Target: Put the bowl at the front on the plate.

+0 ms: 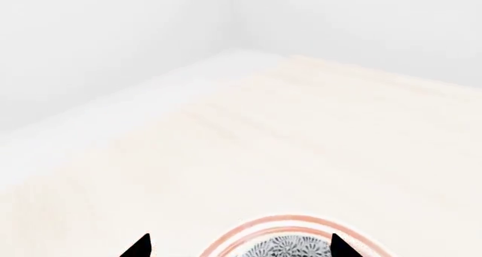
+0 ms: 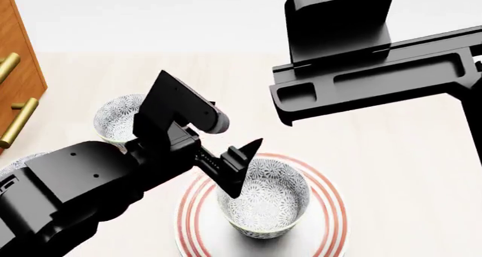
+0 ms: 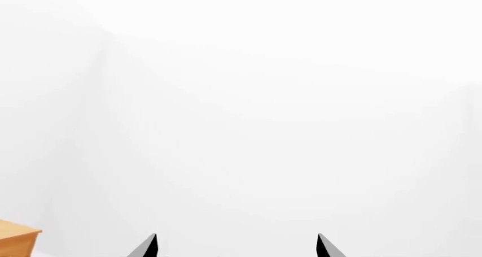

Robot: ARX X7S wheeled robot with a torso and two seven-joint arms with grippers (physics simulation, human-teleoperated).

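The bowl [image 2: 265,205], white with a dense grey-blue flower pattern, stands upright on the plate [image 2: 332,210], a white plate with thin red rings. My left gripper [image 2: 242,168] hovers at the bowl's far-left rim, open, its fingers wide apart and holding nothing. In the left wrist view the bowl [image 1: 290,249] and the plate's ringed rim [image 1: 252,227] show low between the left gripper's [image 1: 239,247] two dark fingertips. The right arm [image 2: 362,82] is raised high over the table. The right gripper [image 3: 235,247] is open and empty, facing a blank white wall.
A second patterned bowl [image 2: 119,119] stands on the pale table [image 2: 407,172] behind and left of the plate. An edge of a third bowl [image 2: 17,162] peeks out beside my left arm. A wooden cabinet [image 2: 13,65] with brass handles stands at the far left.
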